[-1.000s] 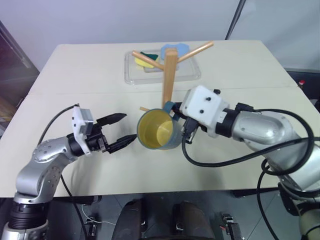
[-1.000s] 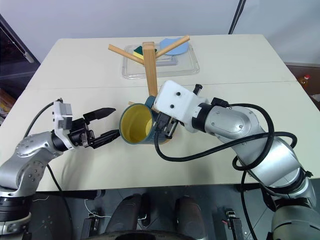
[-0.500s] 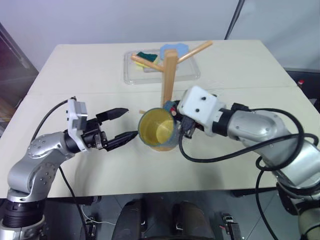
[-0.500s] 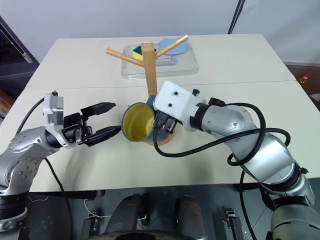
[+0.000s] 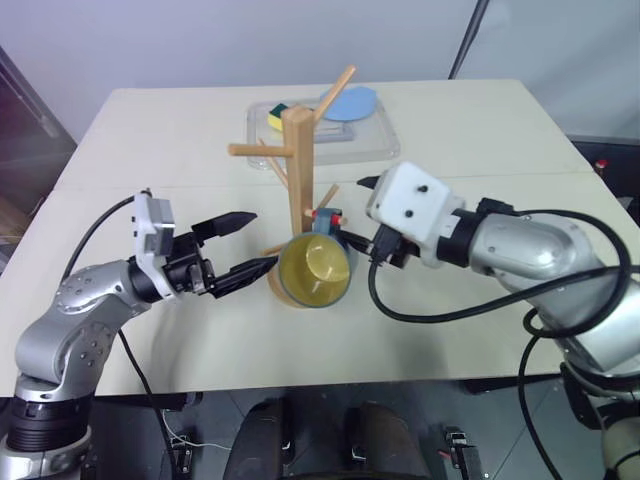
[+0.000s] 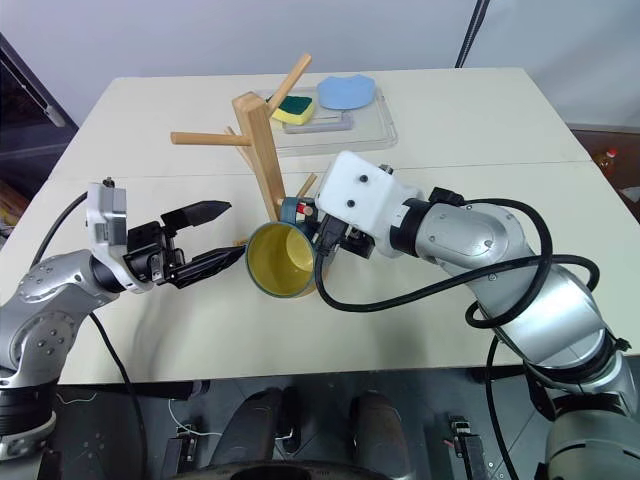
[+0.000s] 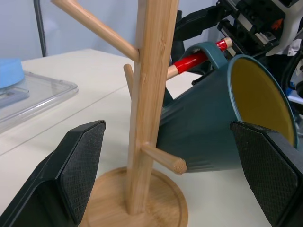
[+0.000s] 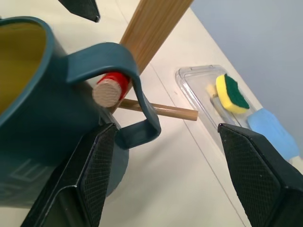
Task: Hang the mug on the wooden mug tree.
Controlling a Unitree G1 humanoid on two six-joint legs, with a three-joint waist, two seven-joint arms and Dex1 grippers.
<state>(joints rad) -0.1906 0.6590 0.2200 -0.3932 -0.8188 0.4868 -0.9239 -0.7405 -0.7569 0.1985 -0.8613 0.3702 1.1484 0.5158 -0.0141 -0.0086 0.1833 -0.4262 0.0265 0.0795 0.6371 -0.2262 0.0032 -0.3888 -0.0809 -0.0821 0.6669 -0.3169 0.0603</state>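
Mug (image 5: pixel 314 272): your right gripper (image 8: pixel 156 156) stands spread around its handle, hooked on the wooden mug tree (image 5: pixel 297 165) peg.
Left gripper (image 5: pixel 242 242): spread, flanking the post.

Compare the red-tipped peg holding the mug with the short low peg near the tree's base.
The red-tipped peg has a red band by its end and passes through the mug handle; the short low peg is plain wood and carries nothing. The red one sits higher on the post. Both are round dowels angling up from the wooden mug tree.
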